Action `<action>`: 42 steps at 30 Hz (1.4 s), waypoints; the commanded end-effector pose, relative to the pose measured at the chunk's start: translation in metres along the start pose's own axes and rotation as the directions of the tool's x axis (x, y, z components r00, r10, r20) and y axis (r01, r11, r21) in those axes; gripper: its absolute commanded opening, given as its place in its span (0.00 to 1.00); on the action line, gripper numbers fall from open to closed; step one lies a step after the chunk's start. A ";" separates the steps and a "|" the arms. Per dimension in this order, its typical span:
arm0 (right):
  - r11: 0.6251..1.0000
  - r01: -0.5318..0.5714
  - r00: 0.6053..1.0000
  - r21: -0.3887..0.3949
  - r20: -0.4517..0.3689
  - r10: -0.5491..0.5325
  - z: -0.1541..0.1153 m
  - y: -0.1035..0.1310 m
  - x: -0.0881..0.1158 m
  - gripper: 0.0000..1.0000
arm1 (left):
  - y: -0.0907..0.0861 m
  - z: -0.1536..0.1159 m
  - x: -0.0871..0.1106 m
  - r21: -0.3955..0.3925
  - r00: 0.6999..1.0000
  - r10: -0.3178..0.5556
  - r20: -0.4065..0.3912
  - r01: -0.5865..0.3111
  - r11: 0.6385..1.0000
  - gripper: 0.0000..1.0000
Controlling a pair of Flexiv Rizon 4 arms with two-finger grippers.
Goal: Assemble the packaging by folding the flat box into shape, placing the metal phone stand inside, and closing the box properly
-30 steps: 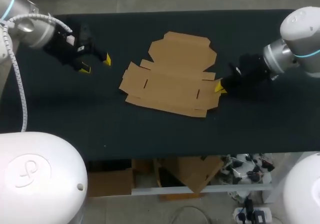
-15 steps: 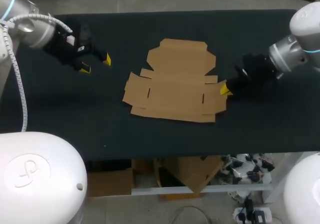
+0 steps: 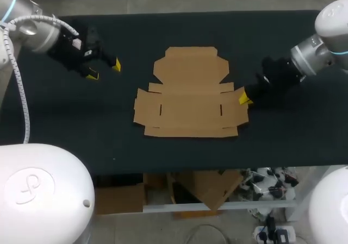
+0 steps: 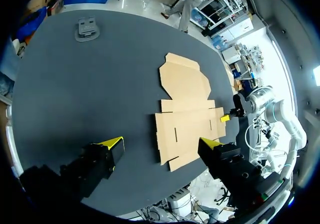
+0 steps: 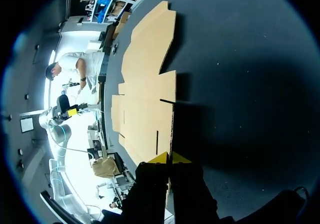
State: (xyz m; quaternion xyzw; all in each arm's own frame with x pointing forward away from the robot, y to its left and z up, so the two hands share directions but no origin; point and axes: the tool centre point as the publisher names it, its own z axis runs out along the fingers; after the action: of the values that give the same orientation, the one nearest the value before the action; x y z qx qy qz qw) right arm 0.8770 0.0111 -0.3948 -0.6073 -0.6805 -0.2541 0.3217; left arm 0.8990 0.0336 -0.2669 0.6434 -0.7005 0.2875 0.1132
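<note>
**Flat box pinched at one flap, other pincer idle**

Flat box (image 3: 190, 94) lies unfolded in the middle of the dark counter (image 3: 283, 141). It is plain brown cardboard, cut to shape and pressed flat against the surface. From the head view you can make out a lid panel with notched corners on the far side. Nearer is a wider middle panel with two short slits, and small flaps stick out at both ends.

The right pincer (image 3: 244, 98) sits at the box's right-hand end flap. From above only one yellow tip shows there, resting at the cardboard's edge. The right wrist view settles it: both yellow tips are drawn close together with the thin edge of the flap running between them, so the pincer is pinching the box.

The left pincer (image 3: 104, 70) hangs over the counter's left part, well apart from the box. Its fingers are spread wide with nothing between them — its own wrist view shows the gap plainly.

That same left wrist view shows one thing the other two views do not — a small dark-grey stand (image 4: 86, 27). It sits on the counter far ahead of the pincer, well apart from the cardboard.
</note>
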 end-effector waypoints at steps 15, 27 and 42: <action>0.997 0.054 0.998 0.049 -0.012 -0.054 -0.002 -0.002 -0.006 0.00 | 0.000 -0.001 0.001 -0.003 1.000 -0.002 0.006 0.002 1.000 1.00; 0.998 0.042 0.999 0.053 -0.010 -0.042 0.003 -0.008 -0.007 0.00 | 0.000 -0.001 0.001 -0.003 1.000 -0.002 0.006 0.002 1.000 1.00; 0.997 0.045 0.999 0.063 -0.006 -0.045 0.006 -0.011 -0.004 0.00 | 0.000 -0.001 0.001 -0.003 1.000 -0.002 0.006 0.002 1.000 1.00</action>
State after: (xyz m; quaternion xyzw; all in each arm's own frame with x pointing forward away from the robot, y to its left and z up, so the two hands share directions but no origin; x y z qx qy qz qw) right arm 0.8645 0.0109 -0.4014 -0.5848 -0.6993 -0.2406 0.3334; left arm 0.8990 0.0336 -0.2670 0.6433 -0.7005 0.2874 0.1131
